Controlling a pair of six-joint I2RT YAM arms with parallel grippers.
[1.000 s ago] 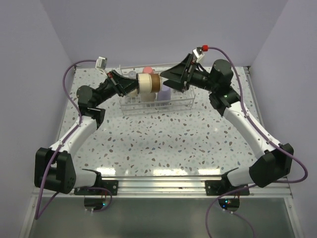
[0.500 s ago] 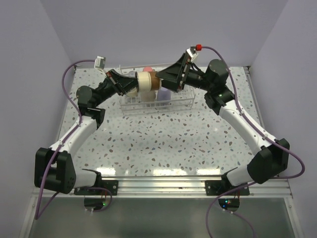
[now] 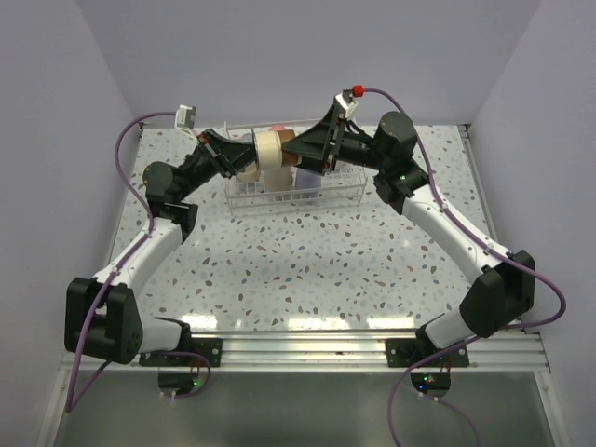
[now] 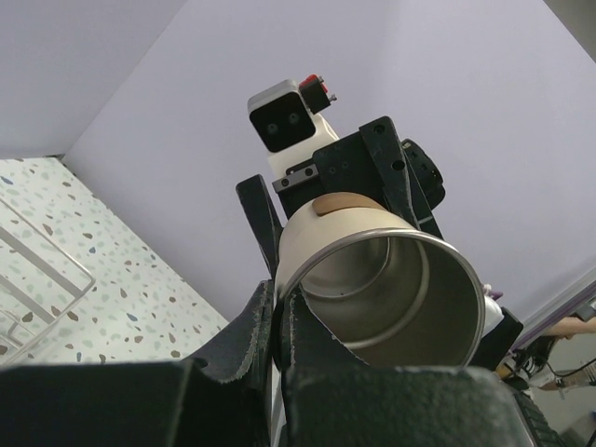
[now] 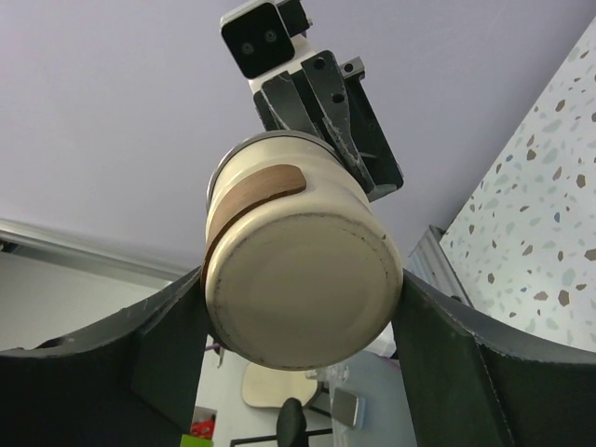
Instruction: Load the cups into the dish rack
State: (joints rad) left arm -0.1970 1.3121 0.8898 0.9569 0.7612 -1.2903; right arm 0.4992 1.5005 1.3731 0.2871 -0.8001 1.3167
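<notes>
Where the two arms meet above the dish rack (image 3: 279, 207), we see the beige cup (image 3: 266, 154) held in the air on its side, its mouth toward the left arm and its flat base toward the right. It is a smooth, round cup with a matte cream outside, a brushed steel lining that shines in the left wrist view (image 4: 382, 279), and a curved tan patch on its wall (image 5: 256, 191). The left gripper (image 3: 250, 160) is closed tight on the cup's rim, pinching the wall between its black fingers (image 4: 265, 326). The right gripper (image 3: 296, 154) stands wide, one dark finger (image 5: 172, 345) on each side of the cup's base; we cannot tell whether they press it. The rack is a box of thin white wire bars on the speckled table (image 3: 307, 261). Inside it we make out a lavender cup, a pale cream cup and a sliver of coral-red cup (image 3: 277, 129); the grippers cover part of the rest.
</notes>
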